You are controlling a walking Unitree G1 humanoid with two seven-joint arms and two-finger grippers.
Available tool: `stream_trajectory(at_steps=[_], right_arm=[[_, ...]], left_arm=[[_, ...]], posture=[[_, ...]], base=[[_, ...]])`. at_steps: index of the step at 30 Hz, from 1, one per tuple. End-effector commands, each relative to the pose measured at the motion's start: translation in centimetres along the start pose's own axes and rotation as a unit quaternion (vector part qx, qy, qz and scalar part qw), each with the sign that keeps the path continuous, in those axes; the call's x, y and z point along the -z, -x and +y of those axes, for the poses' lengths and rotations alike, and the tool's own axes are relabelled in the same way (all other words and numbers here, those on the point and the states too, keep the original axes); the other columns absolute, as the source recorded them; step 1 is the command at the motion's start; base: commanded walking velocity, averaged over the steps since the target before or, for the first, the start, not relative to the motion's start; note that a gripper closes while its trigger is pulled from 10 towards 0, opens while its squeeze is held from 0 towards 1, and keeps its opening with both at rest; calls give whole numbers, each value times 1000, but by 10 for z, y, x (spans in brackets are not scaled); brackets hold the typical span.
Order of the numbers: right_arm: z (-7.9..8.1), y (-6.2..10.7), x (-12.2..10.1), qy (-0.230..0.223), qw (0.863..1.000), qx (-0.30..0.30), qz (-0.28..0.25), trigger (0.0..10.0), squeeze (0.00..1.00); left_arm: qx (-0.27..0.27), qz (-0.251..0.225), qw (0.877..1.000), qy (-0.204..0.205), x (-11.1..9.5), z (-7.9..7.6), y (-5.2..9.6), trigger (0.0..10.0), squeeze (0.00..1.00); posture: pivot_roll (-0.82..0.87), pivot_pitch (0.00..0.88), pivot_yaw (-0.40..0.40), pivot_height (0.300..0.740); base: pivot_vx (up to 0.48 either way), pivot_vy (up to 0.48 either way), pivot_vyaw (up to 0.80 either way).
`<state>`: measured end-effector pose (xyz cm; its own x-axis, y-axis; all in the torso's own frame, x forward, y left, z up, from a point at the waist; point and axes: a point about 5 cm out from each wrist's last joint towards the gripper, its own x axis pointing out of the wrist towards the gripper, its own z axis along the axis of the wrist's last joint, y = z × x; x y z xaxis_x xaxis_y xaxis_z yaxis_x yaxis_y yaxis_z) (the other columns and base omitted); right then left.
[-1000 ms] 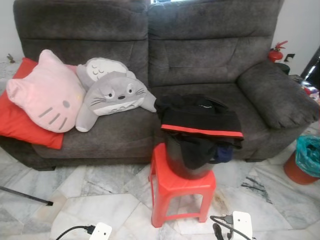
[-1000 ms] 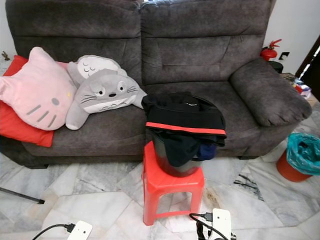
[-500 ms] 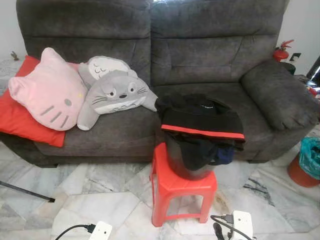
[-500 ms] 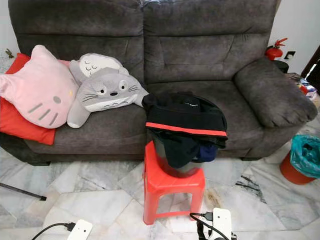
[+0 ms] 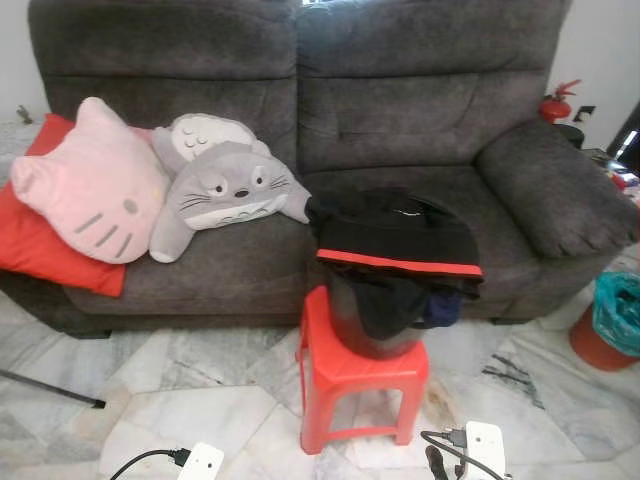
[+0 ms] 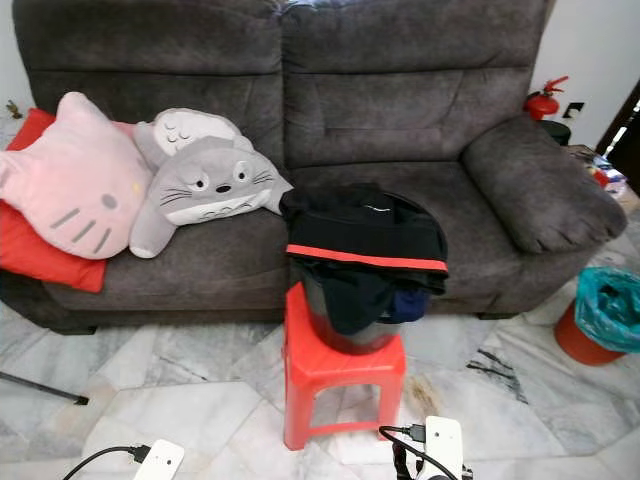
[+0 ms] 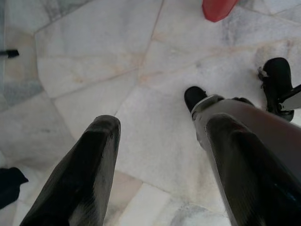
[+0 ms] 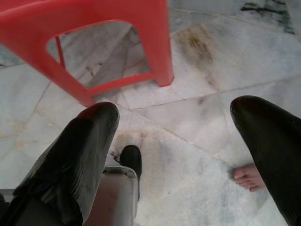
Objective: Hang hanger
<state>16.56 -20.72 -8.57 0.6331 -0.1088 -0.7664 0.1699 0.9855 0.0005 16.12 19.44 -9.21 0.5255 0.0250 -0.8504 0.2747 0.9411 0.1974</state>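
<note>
Two grippers hung low over the marble floor (image 7: pixel 94 47), both idle. The left wrist view had the left gripper (image 7: pixel 164 127) spread wide with nothing between its fingers, bare tiles under it and a red stool leg at the frame edge. The right wrist view had the right gripper (image 8: pixel 176 110) just as wide and empty, close to the red stool (image 8: pixel 94 19), and it gave me a person's bare foot (image 8: pixel 249 176) on the tiles. From the head views I got the wider scene: a black bucket (image 5: pixel 375 335) on that stool, dark clothes (image 5: pixel 395 235) with a red stripe heaped over its rim, a grey sofa (image 5: pixel 420 110) behind. On the sofa lay a pink cat cushion (image 5: pixel 90 185), a grey plush (image 5: pixel 225 190) and a red cushion (image 5: pixel 40 250). An orange bin (image 5: pixel 610 320) stood on the right. I couldn't tell where the hanger was; maybe under the clothes.
</note>
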Motion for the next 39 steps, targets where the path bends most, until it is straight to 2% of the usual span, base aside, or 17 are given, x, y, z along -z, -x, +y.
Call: stream_trajectory(at_steps=[1, 18, 29, 39], right_arm=[[-3, 1, 1, 1, 1000, 3, 0, 10000, 0], [-2, 1, 2, 1, 1000, -1, 2, 10000, 0], [-3, 1, 1, 0, 1000, 6, -3, 10000, 0], [-4, 2, -8, 7, 998, 15, -59, 10000, 0]], left_arm=[[-1, 6, 1000, 0, 4, -1, 1, 10000, 0], [-2, 5, 1000, -1, 3, 0, 1, 10000, 0], [-6, 2, 1000, 15, 3, -1, 1, 10000, 0], [-9, 4, 1000, 13, 6, 1, 1, 10000, 0]], posture=[[-76, 0, -26, 740], [-70, 0, -24, 740], [-75, 0, -25, 740], [-88, 0, -22, 740]], base=[[0, -259, 0], [0, -259, 0], [0, 0, 0], [0, 0, 0]])
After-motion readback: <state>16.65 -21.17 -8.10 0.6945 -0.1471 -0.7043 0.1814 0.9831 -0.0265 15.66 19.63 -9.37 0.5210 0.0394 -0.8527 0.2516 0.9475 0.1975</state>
